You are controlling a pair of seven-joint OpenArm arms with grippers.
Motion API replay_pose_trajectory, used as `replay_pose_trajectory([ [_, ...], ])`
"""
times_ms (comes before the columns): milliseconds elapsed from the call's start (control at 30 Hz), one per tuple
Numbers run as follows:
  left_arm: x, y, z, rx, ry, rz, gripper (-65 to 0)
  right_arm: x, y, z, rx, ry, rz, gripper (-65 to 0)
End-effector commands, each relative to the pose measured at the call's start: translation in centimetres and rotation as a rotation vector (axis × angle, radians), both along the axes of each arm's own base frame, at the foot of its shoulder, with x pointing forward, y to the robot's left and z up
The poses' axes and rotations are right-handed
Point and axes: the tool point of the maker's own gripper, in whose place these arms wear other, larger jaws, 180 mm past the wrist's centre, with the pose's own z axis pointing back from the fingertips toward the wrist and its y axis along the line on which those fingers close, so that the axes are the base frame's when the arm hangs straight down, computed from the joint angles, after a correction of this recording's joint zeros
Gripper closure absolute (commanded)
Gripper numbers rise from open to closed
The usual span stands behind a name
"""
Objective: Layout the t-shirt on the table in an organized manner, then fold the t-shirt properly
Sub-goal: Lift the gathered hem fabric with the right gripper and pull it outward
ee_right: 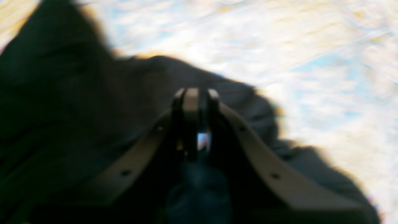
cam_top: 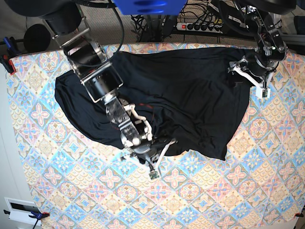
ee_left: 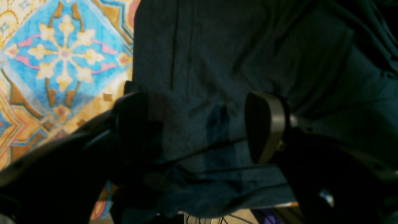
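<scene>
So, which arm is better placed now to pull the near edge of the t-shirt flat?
The right gripper, I would say. It is shut at the near hem of the t-shirt, apparently pinching fabric. The left gripper stands open over the far corner, holding nothing.

White power strip (cam_top: pixel 200 26) beyond the bench's far edge, plugs in it, tangle of black cables (cam_top: pixel 147 21) beside it on grey floor. Blue rounded housing (cam_top: pixel 145 5) at top centre. Dark round object (cam_top: pixel 36 37) top left, what it is unclear. Red-handled clamps (cam_top: pixel 6 59) at the left edge. White wall outlet plate (cam_top: pixel 19 210) bottom left, another small clamp (cam_top: pixel 40 215) just beside it.
</scene>
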Motion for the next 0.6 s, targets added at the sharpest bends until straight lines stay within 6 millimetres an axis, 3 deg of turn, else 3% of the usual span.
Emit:
replay_pose_trajectory([
  [0,0.7,0.3,1.0,0.015,-0.04,-0.002,-45.0,1.1,0.8,1.2,0.02,-0.041,0.009,-0.8],
  [133,0.7,0.4,1.0,0.016,-0.04,-0.002,-45.0,1.2,0.1,-1.8,0.001,-0.027,0.035,-0.7],
  [200,0.7,0.4,1.0,0.016,-0.041,-0.002,-45.0,0.7,1.0,-2.8,0.011,-0.012,0.063,-0.7],
  [300,0.8,0.4,1.0,0.016,-0.043,-0.002,-45.0,0.3,2.8,-2.6,0.036,-0.007,0.087,-0.7],
  [433,0.8,0.4,1.1,0.018,-0.044,-0.002,-45.0,0.0,3.4,-2.7,0.043,-0.003,0.099,-0.7],
  [567,0.7,0.4,1.0,0.018,-0.04,-0.002,-45.0,-0.2,5.5,-1.3,0.078,-0.028,0.124,-0.7],
])
